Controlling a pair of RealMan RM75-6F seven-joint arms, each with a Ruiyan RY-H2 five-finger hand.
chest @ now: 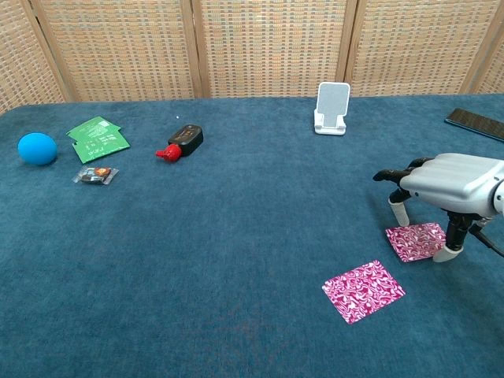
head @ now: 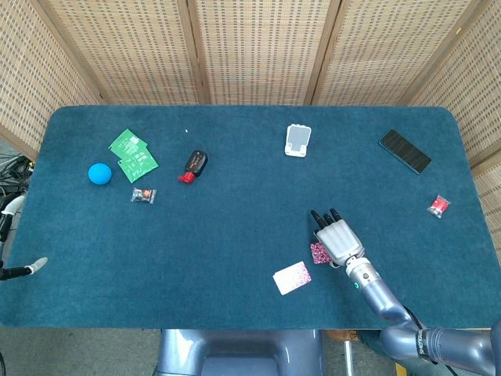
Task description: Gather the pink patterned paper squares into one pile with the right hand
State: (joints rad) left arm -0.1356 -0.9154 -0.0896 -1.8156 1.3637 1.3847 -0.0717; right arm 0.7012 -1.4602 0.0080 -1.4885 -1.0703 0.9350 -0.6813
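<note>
While two pink paper squares lie apart on the blue counter [chest: 236, 236], the parts read as follows.

Far square [chest: 416, 240]: flat beneath the right robot hand, its thumb tip resting on or just at the square's right corner.
Near square [chest: 363, 290]: flat, just beside the far one, toward the front edge, not overlapping.
Right robot hand [chest: 445, 189]: palm down over the far square, fingers spread and arched, holding it.
Left robot hand: partly visible at the left edge in the head view.
Phone stand [chest: 331, 109]: upright, toward the back.
Black phone [head: 405, 150]: far right, back.
Red wrapped sweet [head: 438, 206]: right edge.
Red-capped black object [chest: 180, 142], green packets [chest: 98, 138], blue ball [chest: 37, 148], small wrapper [chest: 95, 175]: left side.
</note>
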